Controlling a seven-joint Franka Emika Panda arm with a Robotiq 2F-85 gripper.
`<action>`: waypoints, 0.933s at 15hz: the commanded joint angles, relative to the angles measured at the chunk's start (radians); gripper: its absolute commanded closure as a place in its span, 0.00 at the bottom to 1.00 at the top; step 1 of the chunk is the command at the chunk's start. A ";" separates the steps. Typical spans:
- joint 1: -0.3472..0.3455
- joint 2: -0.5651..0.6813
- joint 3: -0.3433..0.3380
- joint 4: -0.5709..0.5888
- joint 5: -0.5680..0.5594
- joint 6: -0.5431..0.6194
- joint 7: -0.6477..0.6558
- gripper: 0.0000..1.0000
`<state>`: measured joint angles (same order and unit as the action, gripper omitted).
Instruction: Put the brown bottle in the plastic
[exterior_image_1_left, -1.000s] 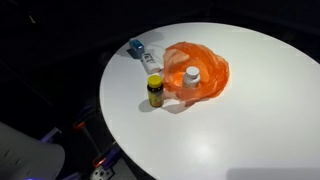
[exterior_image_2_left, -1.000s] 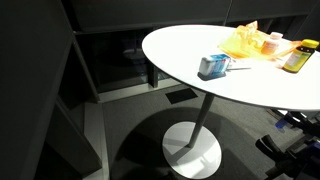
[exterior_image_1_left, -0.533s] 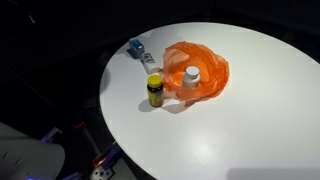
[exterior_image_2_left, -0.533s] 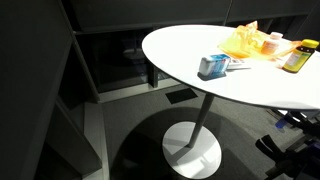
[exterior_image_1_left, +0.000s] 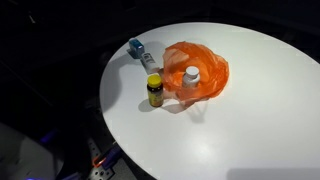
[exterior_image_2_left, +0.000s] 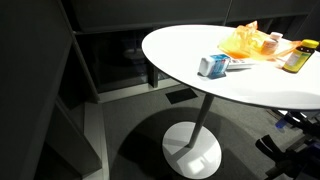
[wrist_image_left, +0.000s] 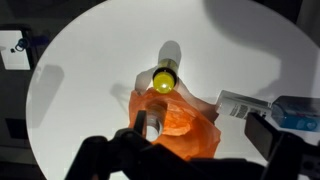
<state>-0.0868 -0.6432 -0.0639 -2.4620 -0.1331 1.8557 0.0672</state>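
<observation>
In the wrist view the end effector (wrist_image_left: 200, 162) hangs above the table (wrist_image_left: 90, 70) with its fingers apart and nothing between them. Just ahead lies the orange plastic bag (wrist_image_left: 180, 122), with a white-capped jar (wrist_image_left: 152, 126) inside. The brown bottle (wrist_image_left: 165, 76) stands outside the bag, touching its edge at 12 o'clock, and a blue box (wrist_image_left: 296, 110) lies at 3 o'clock.

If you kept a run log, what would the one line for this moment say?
stage: before grasp | end effector: open, empty, above table | brown bottle: upright beside orange plastic bag, not yet inside
</observation>
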 joint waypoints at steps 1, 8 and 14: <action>-0.064 0.016 -0.038 -0.013 -0.023 0.014 0.008 0.00; -0.076 0.020 -0.043 -0.008 -0.006 0.001 -0.001 0.00; -0.098 0.066 -0.070 -0.019 -0.016 0.059 -0.005 0.00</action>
<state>-0.1689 -0.6127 -0.1111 -2.4733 -0.1400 1.8629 0.0719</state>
